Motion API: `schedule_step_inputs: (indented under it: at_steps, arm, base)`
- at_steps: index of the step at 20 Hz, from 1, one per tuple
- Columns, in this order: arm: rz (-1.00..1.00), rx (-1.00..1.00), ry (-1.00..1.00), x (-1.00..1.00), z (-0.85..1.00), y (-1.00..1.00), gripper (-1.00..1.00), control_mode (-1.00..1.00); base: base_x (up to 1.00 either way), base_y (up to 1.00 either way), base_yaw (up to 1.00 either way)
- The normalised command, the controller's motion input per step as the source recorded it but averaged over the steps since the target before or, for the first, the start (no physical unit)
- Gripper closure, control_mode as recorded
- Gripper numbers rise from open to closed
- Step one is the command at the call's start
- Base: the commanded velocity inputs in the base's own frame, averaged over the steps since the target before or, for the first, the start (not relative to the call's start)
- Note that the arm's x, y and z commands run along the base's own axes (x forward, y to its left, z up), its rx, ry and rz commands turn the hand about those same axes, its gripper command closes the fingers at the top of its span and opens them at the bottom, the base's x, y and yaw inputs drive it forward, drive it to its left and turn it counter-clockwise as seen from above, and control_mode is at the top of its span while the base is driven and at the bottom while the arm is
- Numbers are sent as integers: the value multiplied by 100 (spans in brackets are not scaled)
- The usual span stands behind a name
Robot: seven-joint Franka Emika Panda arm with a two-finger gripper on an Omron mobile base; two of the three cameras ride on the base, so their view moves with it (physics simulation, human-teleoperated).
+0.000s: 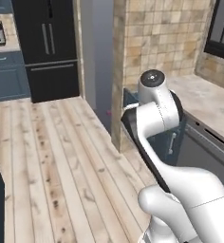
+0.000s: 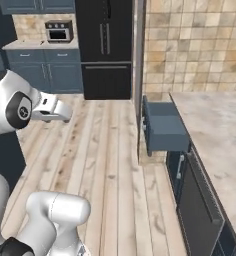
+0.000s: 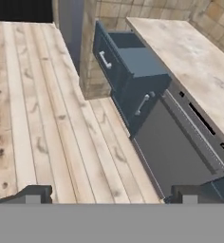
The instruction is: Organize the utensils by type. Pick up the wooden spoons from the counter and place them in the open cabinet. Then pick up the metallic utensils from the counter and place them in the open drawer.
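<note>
The open drawer point(image 3: 133, 59) is a slate-blue box pulled out from under the beige marbled counter point(image 3: 194, 61), with a short silver bar handle point(image 3: 104, 59) on its front. It also shows in the right base view as the open drawer point(image 2: 162, 125) beside the counter point(image 2: 215, 140). My gripper point(image 3: 111, 194) hovers over the wooden floor, short of the drawer, open and holding nothing. The stretch of counter in view bears no utensils. The wooden spoons, the metallic utensils and the open cabinet are out of view.
A dark grey appliance front point(image 3: 175, 147) sits under the counter, nearer than the drawer. A black fridge point(image 2: 107, 45) stands at the far end of the floor. Left of it, a farther counter point(image 2: 40, 44) carries a grey toaster oven point(image 2: 58, 31). The plank floor point(image 1: 57, 166) lies wide.
</note>
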Motion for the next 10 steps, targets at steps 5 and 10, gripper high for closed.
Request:
schedule_step_inputs:
  at_steps: [5, 10]
  arm:
    - [0, 0, 0, 0, 0, 0, -100, 100]
    - [0, 0, 0, 0, 0, 0, -100, 100]
  base:
    - [97, 62, 1]
    - [91, 54, 9]
